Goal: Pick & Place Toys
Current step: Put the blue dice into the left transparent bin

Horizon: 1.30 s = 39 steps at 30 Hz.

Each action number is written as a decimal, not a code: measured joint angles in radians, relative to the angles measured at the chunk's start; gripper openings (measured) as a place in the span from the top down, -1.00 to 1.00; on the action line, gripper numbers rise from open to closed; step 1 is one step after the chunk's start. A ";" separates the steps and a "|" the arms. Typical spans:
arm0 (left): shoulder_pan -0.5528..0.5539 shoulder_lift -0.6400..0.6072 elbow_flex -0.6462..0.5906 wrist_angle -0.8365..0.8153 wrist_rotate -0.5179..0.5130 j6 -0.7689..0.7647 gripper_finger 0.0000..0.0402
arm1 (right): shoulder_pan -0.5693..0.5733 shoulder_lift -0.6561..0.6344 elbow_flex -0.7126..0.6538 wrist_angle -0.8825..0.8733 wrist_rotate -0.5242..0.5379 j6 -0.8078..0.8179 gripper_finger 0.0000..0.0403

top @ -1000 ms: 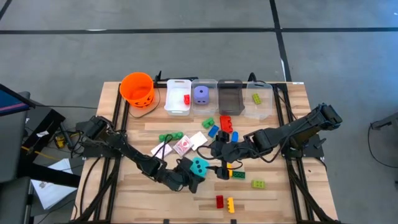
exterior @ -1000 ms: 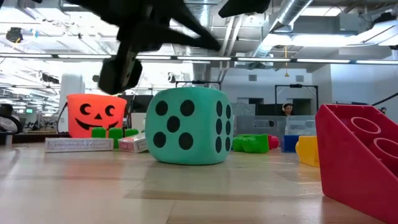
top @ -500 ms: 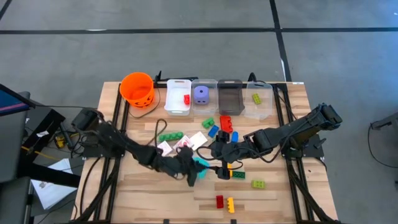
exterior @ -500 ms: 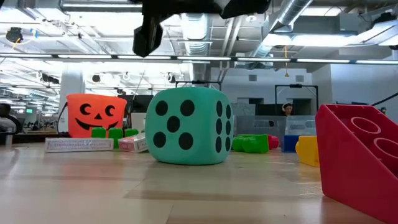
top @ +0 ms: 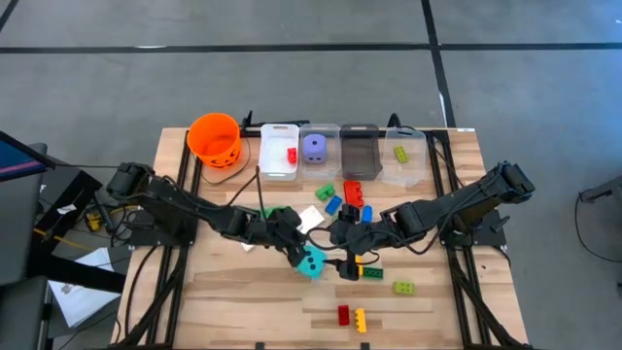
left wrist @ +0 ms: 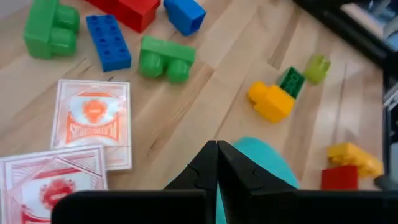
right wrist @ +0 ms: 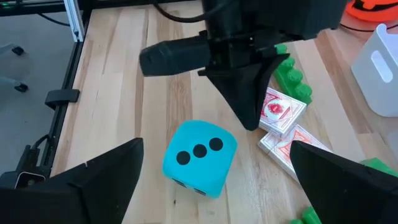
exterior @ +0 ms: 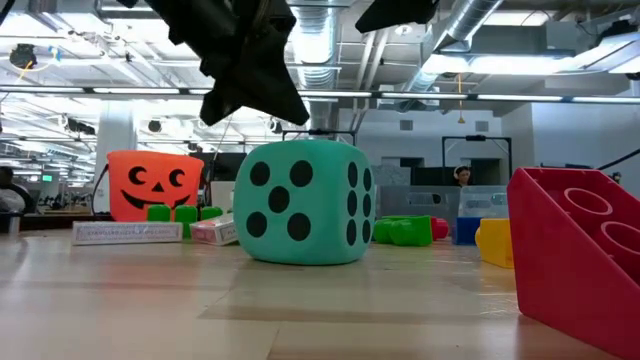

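Observation:
A teal dotted die (top: 311,261) stands on the wooden table near its middle, also in the low view (exterior: 305,200) and the right wrist view (right wrist: 199,158). My left gripper (top: 292,245) is shut with nothing in it and hangs above the table beside the die's far left corner, fingertips (right wrist: 250,121) pointing down over two red-and-white cards (right wrist: 283,121). My right gripper (right wrist: 214,149) is open, raised, and faces the die from the right. Coloured bricks (left wrist: 165,57) lie scattered around.
At the far edge stand an orange bucket (top: 215,138) and a row of clear bins (top: 359,151), some holding a toy. Red, green and blue bricks (top: 357,192) lie before the bins. More bricks (top: 352,316) lie toward the near edge.
My left gripper, shut throughout, has gone from the die's near side toward the table's far edge, rising and rolling about its own axis. The teal die has stayed where it was.

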 joint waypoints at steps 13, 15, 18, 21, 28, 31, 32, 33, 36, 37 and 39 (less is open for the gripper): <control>0.089 0.024 0.000 0.014 0.122 0.160 1.00 | -0.001 0.000 0.000 0.000 0.001 0.019 -0.96; 0.097 0.040 -0.001 0.026 0.149 0.178 1.00 | -0.002 0.000 0.000 0.003 0.004 0.019 -0.96; 0.099 0.073 0.000 0.059 0.195 0.184 1.00 | -0.002 0.000 0.000 0.006 0.008 0.021 -0.96; 0.098 0.109 0.000 0.103 0.205 0.188 1.00 | -0.006 0.000 -0.001 0.003 0.008 0.046 -0.96; 0.098 0.148 0.000 0.153 0.265 0.191 1.00 | -0.008 0.000 -0.001 0.003 0.008 0.064 -0.96; 0.098 0.147 0.000 0.145 0.273 0.208 1.00 | -0.008 0.000 -0.001 0.000 0.007 0.064 -0.96; 0.098 0.145 0.000 0.133 0.273 0.209 1.00 | -0.008 0.000 -0.001 0.000 0.007 0.064 -0.96; 0.098 0.143 -0.001 0.124 0.273 0.209 1.00 | -0.008 0.000 0.000 0.000 0.007 0.064 -0.96; 0.097 0.141 0.000 0.093 0.298 0.210 1.00 | -0.008 0.000 -0.001 -0.001 0.006 0.063 -0.96; 0.096 0.140 0.001 0.080 0.317 0.210 1.00 | -0.008 0.000 -0.001 0.000 0.005 0.063 -0.96; 0.091 0.137 0.003 0.042 0.339 0.210 1.00 | -0.008 0.000 0.000 -0.002 0.002 0.063 -0.96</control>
